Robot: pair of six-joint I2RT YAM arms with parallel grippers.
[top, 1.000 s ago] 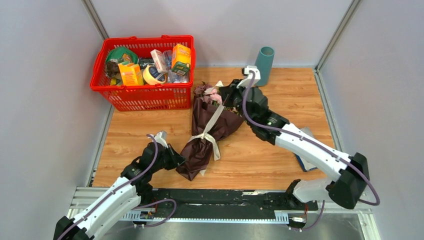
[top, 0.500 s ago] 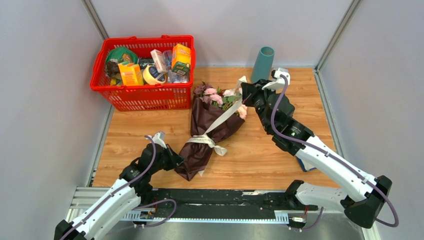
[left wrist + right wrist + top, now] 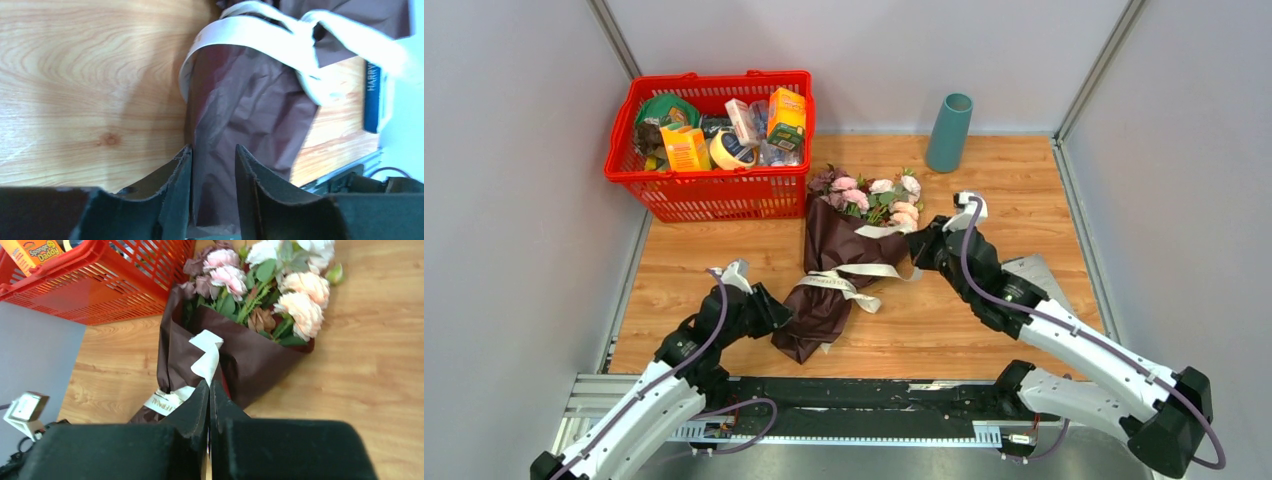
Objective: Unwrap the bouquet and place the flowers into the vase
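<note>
Sheathing flowers [image 3: 876,195]: paper [image 3: 829,245], ribbon [image 3: 834,283] seemingly tied

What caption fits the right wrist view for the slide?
Right gripper shut on the cream ribbon of the burgundy-wrapped bouquet, flowers showing, beside the red basket.

Stems of flowers [image 3: 876,197] hidden inside burgundy paper [image 3: 834,240]. Ribbon [image 3: 206,355] end visible beyond right gripper [image 3: 209,385] fingertips. Far-left basket [image 3: 724,198] labels mostly too small.
</note>
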